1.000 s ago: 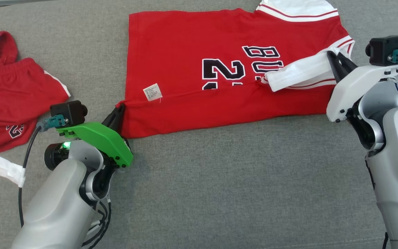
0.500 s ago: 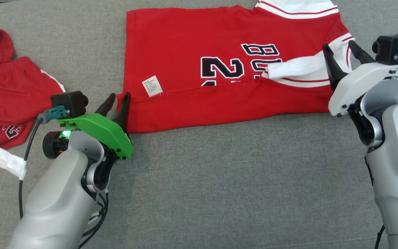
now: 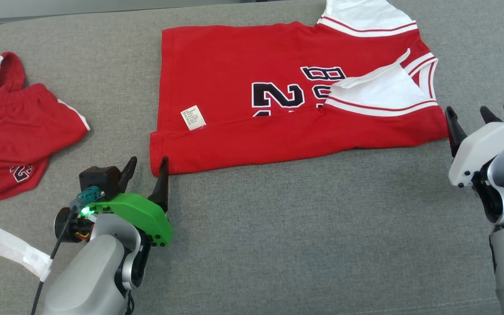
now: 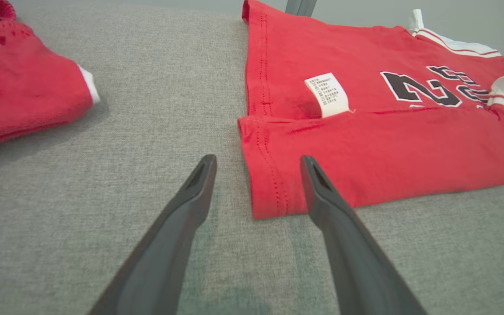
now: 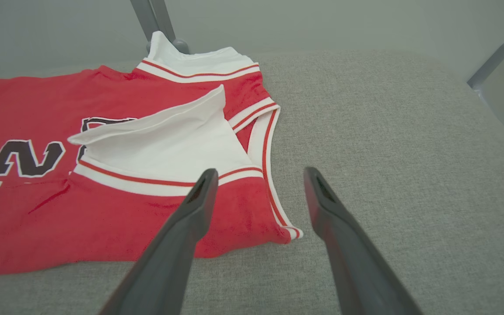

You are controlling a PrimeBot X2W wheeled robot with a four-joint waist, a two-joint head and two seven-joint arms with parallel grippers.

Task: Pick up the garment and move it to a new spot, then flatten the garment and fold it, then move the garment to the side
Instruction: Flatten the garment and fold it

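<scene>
The garment [image 3: 278,87] is a red jersey with white trim and black lettering, lying flat across the far half of the grey surface, with its near long edge and white sleeve folded up over it. My left gripper [image 3: 147,168] stands open just off the jersey's near left corner, holding nothing. In the left wrist view that hem corner of the garment [image 4: 365,166] lies between the spread fingertips of the left gripper [image 4: 257,162]. My right gripper [image 3: 466,113] is open beside the jersey's right end. The right wrist view shows the right gripper [image 5: 260,173] just off the garment [image 5: 103,218] beside its trimmed corner.
A second red piece of clothing [image 3: 11,127] lies crumpled at the left, also visible in the left wrist view as the red clothing [image 4: 15,96]. A white strip [image 3: 11,253] hangs off my left arm's cable. Grey cushion [image 3: 304,245] stretches wide in front. Metal legs [image 5: 155,22] stand behind.
Both grippers went from shut on the jersey's folded edge to open, let it go and drew back toward me. The folded flap now rests on the jersey. The camera shifted slightly.
</scene>
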